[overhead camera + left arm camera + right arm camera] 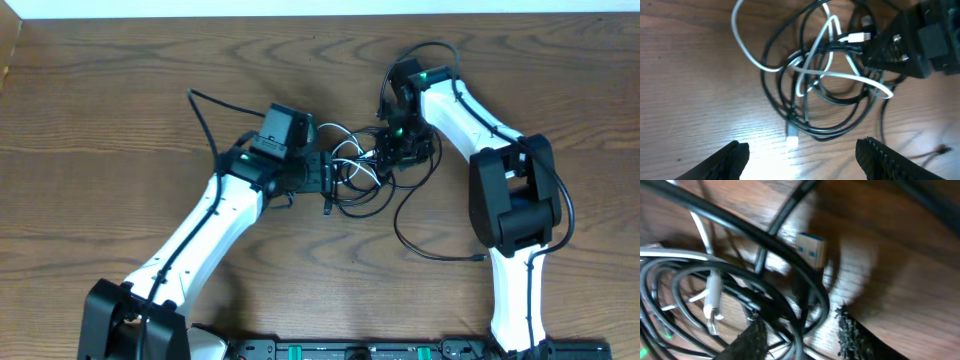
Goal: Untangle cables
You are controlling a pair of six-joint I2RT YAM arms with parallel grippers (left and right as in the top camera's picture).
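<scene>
The left gripper, jaws wide apart, hovers just left of tangled cables on a wooden table; the right gripper, jaws apart, straddles black strands.

Close up, the cables blur and run off every edge.

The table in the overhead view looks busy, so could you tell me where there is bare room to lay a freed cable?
Bare table lies left of the left arm, right of the right arm, and along the far edge. The middle, around the cables between the arms, is crowded.
</scene>
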